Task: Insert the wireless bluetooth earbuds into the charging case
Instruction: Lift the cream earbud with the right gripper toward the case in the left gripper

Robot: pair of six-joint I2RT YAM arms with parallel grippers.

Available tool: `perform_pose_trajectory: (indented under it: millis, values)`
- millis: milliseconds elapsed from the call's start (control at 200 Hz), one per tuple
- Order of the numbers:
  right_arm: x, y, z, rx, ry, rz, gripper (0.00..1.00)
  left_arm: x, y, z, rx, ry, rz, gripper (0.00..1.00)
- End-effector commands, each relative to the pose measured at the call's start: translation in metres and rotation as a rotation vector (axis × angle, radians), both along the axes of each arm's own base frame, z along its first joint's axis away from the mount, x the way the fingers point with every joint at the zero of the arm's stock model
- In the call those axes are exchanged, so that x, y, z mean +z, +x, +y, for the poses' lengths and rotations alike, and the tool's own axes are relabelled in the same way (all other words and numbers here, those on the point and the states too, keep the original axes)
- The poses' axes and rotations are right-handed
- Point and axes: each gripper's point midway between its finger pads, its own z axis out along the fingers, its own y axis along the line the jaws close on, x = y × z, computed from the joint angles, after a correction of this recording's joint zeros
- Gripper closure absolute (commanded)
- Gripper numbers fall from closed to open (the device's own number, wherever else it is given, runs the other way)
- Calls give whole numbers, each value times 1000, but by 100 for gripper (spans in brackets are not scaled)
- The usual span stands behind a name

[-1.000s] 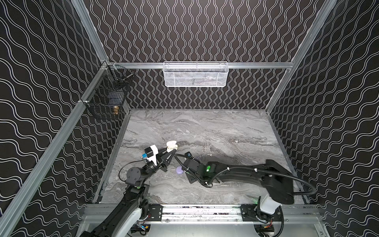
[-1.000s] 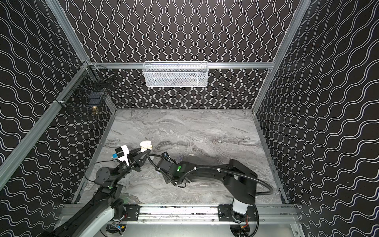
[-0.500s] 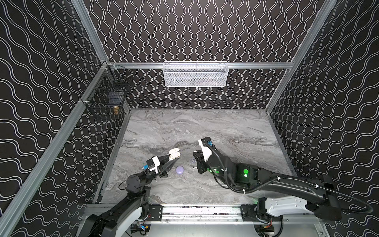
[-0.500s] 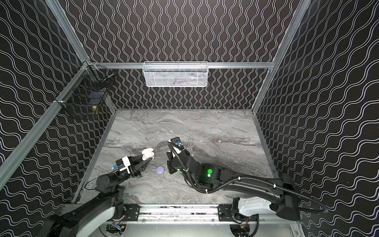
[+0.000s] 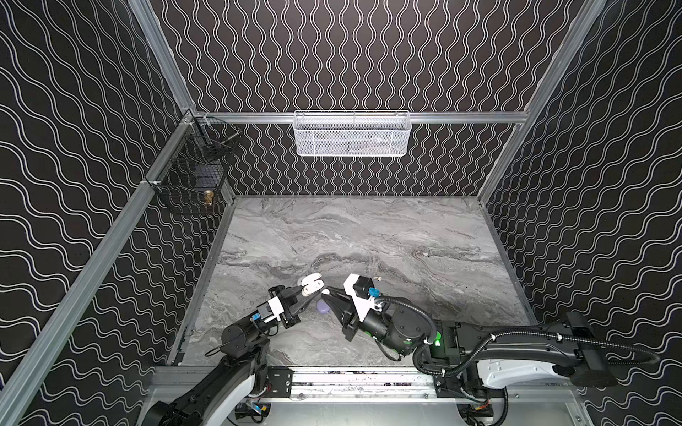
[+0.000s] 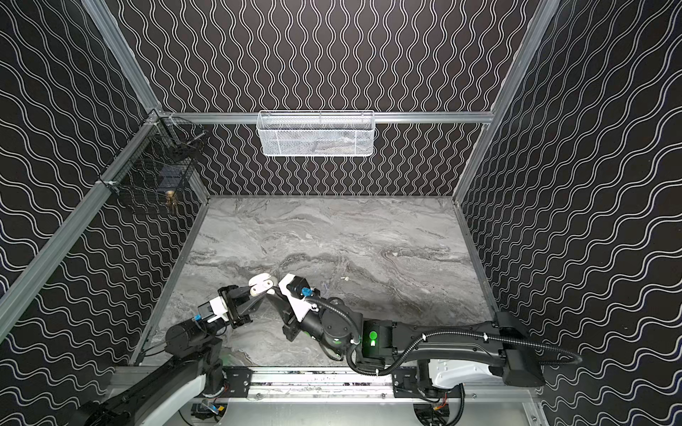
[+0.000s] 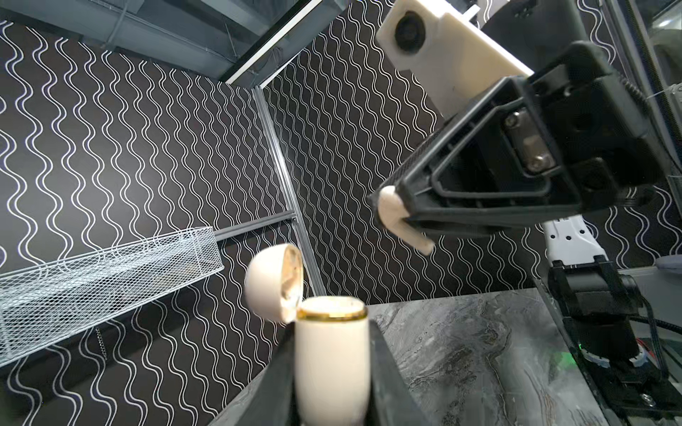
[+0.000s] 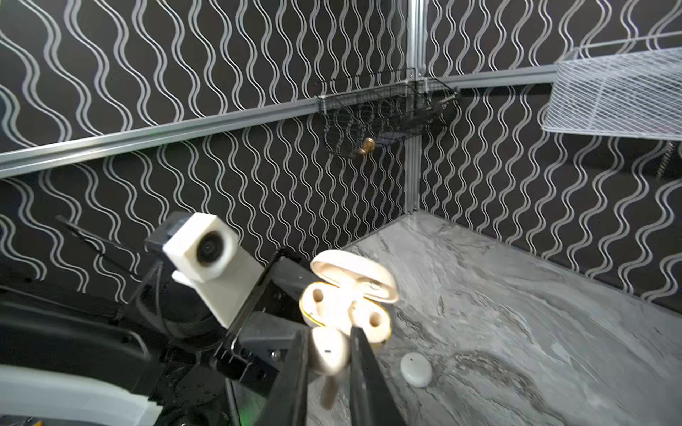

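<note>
Two pincers meet over the table (image 5: 369, 239): my left pincer (image 7: 332, 330) is clenched on the open charging case (image 7: 332, 365), mouth up, while my right pincer (image 8: 328, 333) grips one cream earbud (image 8: 328, 352) just above and beside it, stem slanting down, not touching. Only the right wrist view shows both sockets (image 8: 317, 295) empty; the left wrist view shows the gap.

Lighting: even, overhead, moderately bright; your tabletop (image 5: 369, 236) carries only soft, faint shadows and no glare. Top views: sharp throughout, walls splaying toward the edges. Left wrist view: charging case (image 7: 332, 361) close, soft-focused, slightly washed out. Right wrist view: earbud (image 8: 328, 350) blurred; you will find straight lines bowed at the edges.
</note>
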Motion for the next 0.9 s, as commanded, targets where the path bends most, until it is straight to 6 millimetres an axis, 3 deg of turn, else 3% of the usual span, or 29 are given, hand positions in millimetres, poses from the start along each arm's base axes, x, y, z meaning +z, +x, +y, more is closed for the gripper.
perform_pose_trajectory:
  millis: [0, 510, 896]
  values:
    - [34, -2, -6, -7, 144, -91, 87, -12, -7, 2, -14, -5, 19, 100]
    - [35, 8, 7, -63, 178, -130, 90, -6, -10, 5, -11, -32, 15, 100]
    - [29, 26, 17, -75, 187, -118, 93, -1, -12, 8, -9, -55, 10, 100]
